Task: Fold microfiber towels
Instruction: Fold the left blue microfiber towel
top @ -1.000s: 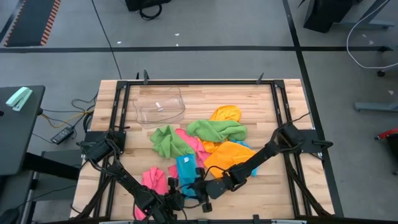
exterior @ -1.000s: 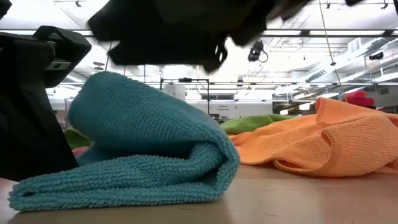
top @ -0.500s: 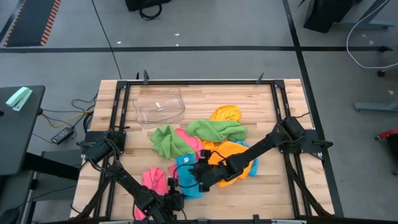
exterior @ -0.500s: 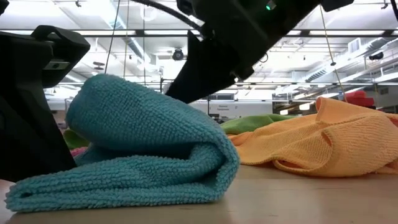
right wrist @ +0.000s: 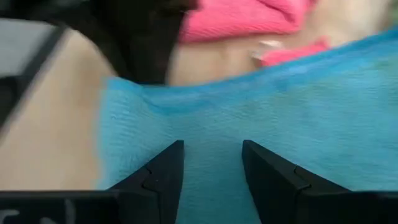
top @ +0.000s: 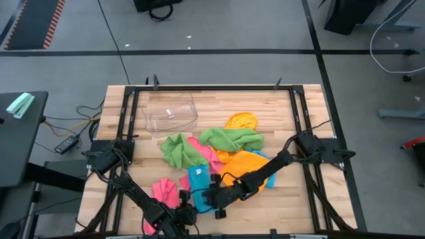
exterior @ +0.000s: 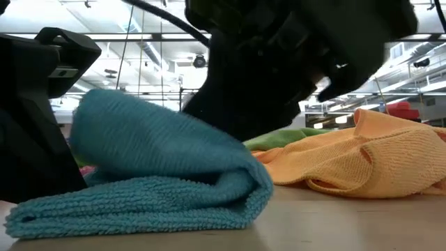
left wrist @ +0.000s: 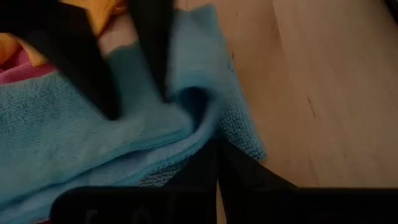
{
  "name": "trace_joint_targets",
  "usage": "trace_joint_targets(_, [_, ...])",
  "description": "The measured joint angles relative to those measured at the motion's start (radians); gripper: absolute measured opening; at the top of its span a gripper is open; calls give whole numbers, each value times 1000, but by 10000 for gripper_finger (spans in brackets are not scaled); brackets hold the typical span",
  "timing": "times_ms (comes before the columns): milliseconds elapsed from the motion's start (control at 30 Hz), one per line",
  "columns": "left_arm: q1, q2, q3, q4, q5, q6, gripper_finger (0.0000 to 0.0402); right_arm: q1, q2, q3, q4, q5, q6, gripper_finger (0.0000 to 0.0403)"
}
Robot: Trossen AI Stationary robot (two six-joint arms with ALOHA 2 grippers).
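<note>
The sky blue towel lies at the near middle of the tabletop, half doubled over, just near of the loose pile of green, pink and orange towels. The left tool, fingers together, pins the blue towel's near edge. The right tool, fingers parted and holding nothing, presses on the upper layer. To fold well, keep the pinned edge anchored while the right tool flattens the crease evenly.

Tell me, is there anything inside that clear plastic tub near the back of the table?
No, seen from above, the clear plastic tub shows only bare wood through it, and the bright cloths lie outside it on the wooden table.
</note>
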Motion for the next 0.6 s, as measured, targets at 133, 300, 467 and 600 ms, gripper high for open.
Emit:
trace_joint_targets(133, [0, 0, 0, 0, 0, 0, 11, 18, -7, 4, 39, 0, 18, 172])
trace_joint_targets(300, [5, 0, 0, 0, 0, 0, 25, 37, -9, 14, 18, -10, 14, 172])
trace_joint_targets(467, [6, 0, 0, 4, 0, -3, 24, 34, 18, 12, 32, -10, 37, 172])
trace_joint_targets(600, [3, 0, 0, 13, 0, 1, 14, 35, 33, 12, 33, -26, 36, 172])
